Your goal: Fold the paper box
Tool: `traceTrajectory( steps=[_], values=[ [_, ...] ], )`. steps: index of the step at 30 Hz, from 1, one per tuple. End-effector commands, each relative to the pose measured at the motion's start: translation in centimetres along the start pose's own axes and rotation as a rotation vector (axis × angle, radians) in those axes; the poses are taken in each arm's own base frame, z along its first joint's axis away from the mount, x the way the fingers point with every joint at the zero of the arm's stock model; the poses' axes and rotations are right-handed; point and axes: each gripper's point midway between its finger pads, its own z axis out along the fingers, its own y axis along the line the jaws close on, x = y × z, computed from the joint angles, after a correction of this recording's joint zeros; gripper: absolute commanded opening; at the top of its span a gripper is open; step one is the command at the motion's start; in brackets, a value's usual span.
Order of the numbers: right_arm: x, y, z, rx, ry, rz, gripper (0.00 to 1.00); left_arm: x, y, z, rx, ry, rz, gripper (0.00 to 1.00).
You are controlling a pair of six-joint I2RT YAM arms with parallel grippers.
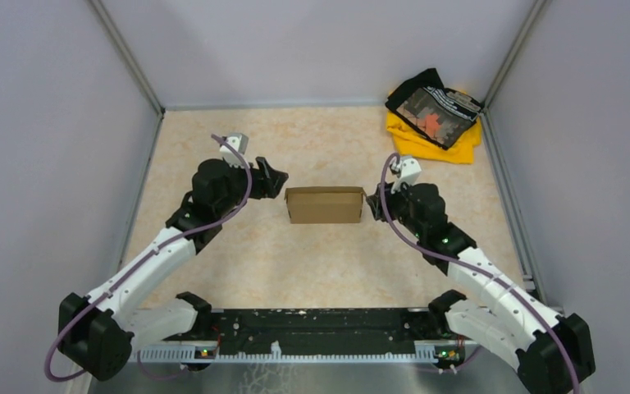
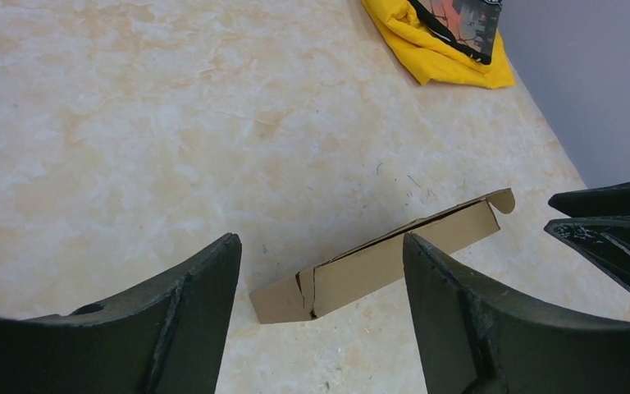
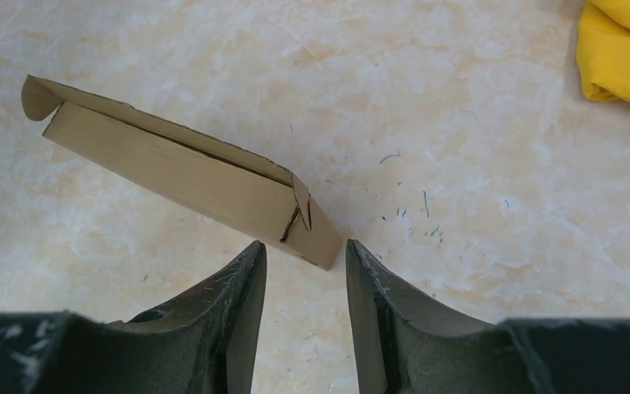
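Note:
The paper box (image 1: 325, 204) is a plain brown cardboard mailer, not yet folded shut and standing mid-table. In the left wrist view the box (image 2: 361, 271) shows its side wall and a tucked corner, with a small tab sticking out at its far end. My left gripper (image 1: 278, 180) is open and empty, just left of the box. In the right wrist view the box (image 3: 189, 176) lies just ahead of the fingertips. My right gripper (image 1: 372, 204) is open with a narrower gap, empty, at the box's right end. Its fingers (image 2: 607, 234) show in the left wrist view.
A yellow and black cloth pile (image 1: 435, 115) lies in the far right corner, also in the left wrist view (image 2: 443, 41) and the right wrist view (image 3: 623, 53). Grey walls enclose the table (image 1: 254, 263) on three sides.

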Motion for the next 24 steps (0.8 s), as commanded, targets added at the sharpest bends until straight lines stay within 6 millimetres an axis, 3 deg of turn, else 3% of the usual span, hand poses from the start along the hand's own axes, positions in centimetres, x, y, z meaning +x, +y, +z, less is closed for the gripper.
traceTrajectory(
  steps=[1, 6, 14, 24],
  values=[
    [-3.3, 0.8, 0.4, -0.022, -0.070, -0.040, 0.39, -0.2, -0.2, -0.1, 0.000, -0.029, -0.015, 0.73],
    [-3.3, 0.7, 1.1, -0.021, -0.064, -0.063, 0.33, 0.2, -0.4, 0.4, -0.014, -0.019, 0.017, 0.60],
    [-3.8, 0.8, 1.7, -0.024, -0.077, -0.082, 0.33, 0.7, -1.5, 0.5, -0.034, -0.020, 0.095, 0.54],
    [-5.8, 1.2, 2.2, -0.033, -0.110, -0.091, 0.33, 1.7, -1.7, 0.6, -0.084, 0.019, 0.177, 0.50]
  ],
)
